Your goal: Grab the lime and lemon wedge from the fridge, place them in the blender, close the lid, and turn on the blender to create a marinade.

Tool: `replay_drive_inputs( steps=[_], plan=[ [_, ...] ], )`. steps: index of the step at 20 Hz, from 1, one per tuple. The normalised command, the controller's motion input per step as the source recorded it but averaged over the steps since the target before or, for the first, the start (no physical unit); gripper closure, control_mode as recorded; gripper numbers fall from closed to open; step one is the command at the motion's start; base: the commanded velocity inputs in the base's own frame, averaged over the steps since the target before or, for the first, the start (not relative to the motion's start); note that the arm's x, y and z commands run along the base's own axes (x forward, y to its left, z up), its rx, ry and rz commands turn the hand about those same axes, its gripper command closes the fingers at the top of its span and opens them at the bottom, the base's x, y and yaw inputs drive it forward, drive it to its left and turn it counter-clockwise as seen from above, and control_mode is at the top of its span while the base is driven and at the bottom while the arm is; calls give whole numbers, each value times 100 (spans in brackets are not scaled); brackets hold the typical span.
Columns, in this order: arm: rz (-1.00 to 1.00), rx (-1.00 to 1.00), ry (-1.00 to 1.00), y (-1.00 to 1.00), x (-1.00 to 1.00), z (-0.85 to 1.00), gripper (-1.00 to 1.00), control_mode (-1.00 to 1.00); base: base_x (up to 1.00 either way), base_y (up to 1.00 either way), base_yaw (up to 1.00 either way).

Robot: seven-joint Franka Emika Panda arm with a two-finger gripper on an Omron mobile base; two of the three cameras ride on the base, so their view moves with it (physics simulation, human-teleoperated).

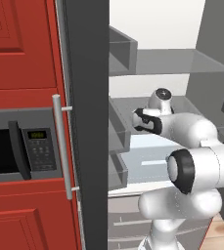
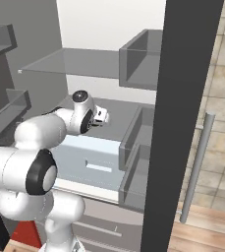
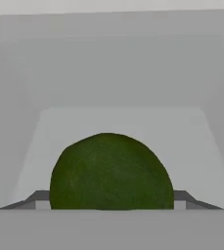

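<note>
Between the gripper's fingertips [image 3: 111, 204] the lime [image 3: 111, 172] is seen, jaws set apart at either side of it; actual clamping cannot be told. Open shelf room is left around it inside the fridge [image 1: 86, 122]. Its lower part is cut off.

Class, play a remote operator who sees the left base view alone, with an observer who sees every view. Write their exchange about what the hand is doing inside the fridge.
Operator: The arm reaches into the fridge, but its own links block my view. What is in front of the hand?
Observer: In the hand view the lime sits close ahead, between the finger tips.
Operator: Is the hand shut on it?
Observer: I cannot tell; the tips flank the lime, and contact is hidden.
Operator: Where is the wrist?
Observer: In the right base view it hangs above the pale drawer, pointing down, tilted toward the fridge's back.
</note>
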Motion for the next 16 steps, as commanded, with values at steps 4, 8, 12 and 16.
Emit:
replay_drive_inputs(
  steps=[4,8,12,16],
  plan=[
    [0,0,-33,0,-100,31,100,-100,0,0,0],
    [-4,0,-18,0,-100,67,100,-100,0,0,0],
    [-3,0,-10,0,-100,87,100,-100,0,0,0],
    [-2,0,-1,0,-100,89,100,-100,0,0,0]
  ],
)
